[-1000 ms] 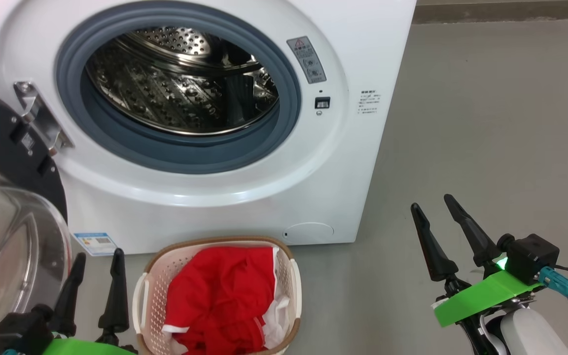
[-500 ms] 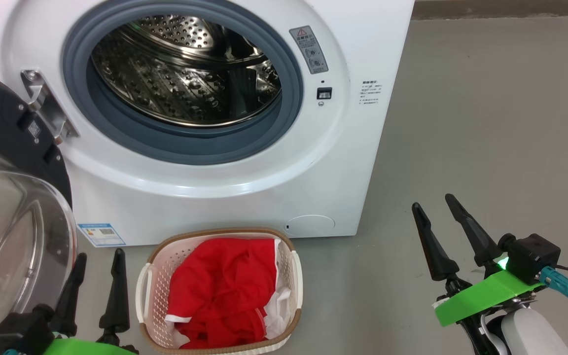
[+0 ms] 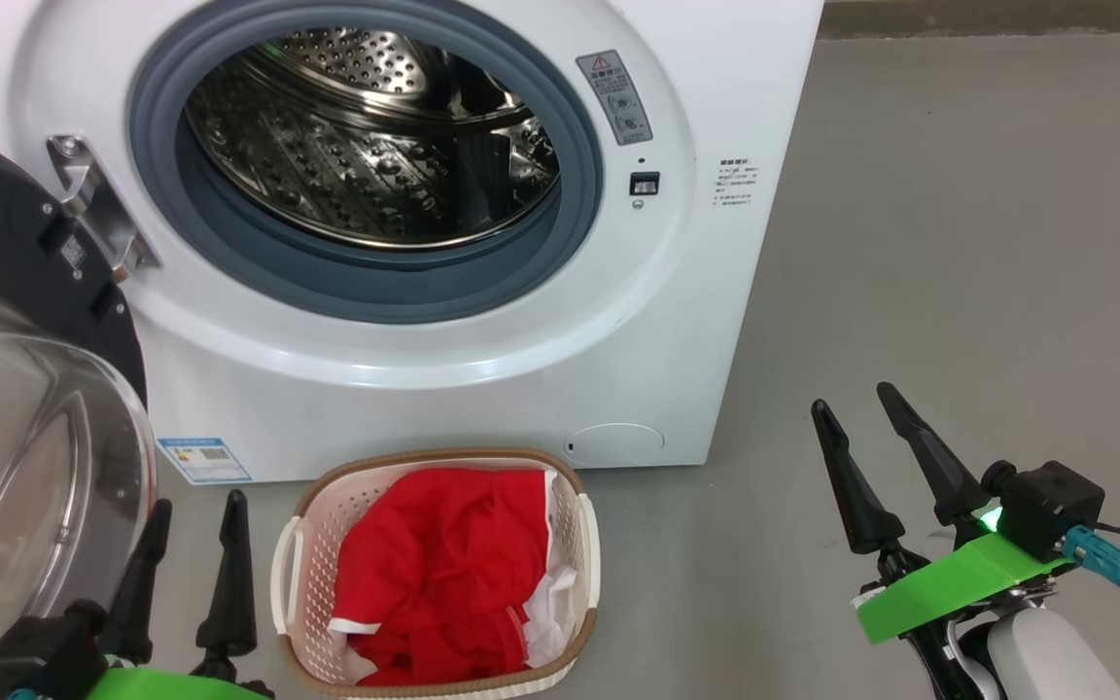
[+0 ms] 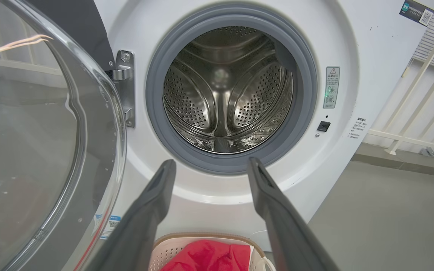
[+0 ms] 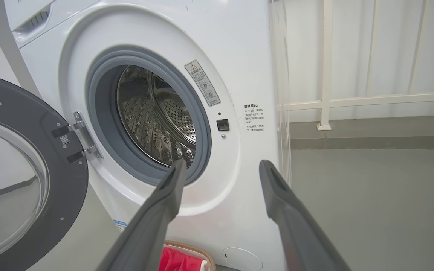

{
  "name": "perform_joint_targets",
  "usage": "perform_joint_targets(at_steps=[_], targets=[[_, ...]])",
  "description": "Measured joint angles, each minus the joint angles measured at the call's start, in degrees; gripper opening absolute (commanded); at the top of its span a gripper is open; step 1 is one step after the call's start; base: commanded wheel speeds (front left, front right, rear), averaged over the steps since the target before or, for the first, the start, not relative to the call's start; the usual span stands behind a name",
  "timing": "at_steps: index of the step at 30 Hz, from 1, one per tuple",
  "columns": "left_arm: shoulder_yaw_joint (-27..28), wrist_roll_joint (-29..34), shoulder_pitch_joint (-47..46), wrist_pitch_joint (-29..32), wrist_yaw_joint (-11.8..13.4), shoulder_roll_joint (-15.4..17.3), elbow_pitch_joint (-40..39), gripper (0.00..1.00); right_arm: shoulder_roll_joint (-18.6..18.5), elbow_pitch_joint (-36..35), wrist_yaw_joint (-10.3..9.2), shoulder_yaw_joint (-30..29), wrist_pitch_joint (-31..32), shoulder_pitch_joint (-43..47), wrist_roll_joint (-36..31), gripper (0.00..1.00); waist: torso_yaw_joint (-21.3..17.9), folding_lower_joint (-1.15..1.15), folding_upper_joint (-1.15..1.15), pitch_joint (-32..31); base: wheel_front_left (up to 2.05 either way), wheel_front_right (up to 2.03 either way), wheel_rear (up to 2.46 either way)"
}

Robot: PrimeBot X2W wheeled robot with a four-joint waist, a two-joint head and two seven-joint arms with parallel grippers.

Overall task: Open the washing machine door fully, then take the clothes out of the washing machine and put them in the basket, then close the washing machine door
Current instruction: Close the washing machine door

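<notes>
1. Just left of the left gripper (image 3: 196,502), whose two dark fingers stand spread apart and empty, the washing machine door (image 3: 35,389) hangs swung wide open. Closing it looks like the one step not yet done. A push on the glass bowl (image 4: 25,131) could slip, because it is smooth, bulging and rounded, framed in glossy black.
2. Just right of those fingers sits the basket (image 3: 315,554), cream perforated plastic with a brown woven-look rim. It holds the clothes (image 3: 434,574), thin crumpled red fabric with white trim. It stands close under the machine's front, so a sweeping arm might knock it.
3. Beyond both pairs of fingers rises the washing machine (image 3: 482,389), a white box. Its steel drum (image 3: 366,156), dotted with holes, looks empty inside the grey rubber ring (image 3: 579,214).
4. Well to the right, the right gripper (image 3: 852,399) hangs over bare grey floor (image 3: 959,243), fingers parted and holding nothing. Reaching the door from there would mean crossing the basket.
</notes>
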Motion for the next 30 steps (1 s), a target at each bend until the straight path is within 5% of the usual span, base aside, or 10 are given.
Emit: perform_joint_targets(at_steps=[14, 30], targets=[[0.0, 0.5, 0.0, 0.0, 0.0, 0.0, 0.0, 1.00, 0.1, 0.0, 0.00, -0.1, 0.0, 0.0, 0.0, 1.00, 2.2, 0.00, 0.00, 0.6, 0.00, 0.00, 0.00], [-0.4, 1.3, 0.0, 0.0, 0.7, 0.4, 0.4, 1.00, -0.1, 0.7, 0.00, 0.9, 0.0, 0.0, 0.5, 1.00, 9.7, 0.00, 0.00, -0.4, 0.00, 0.00, 0.00]])
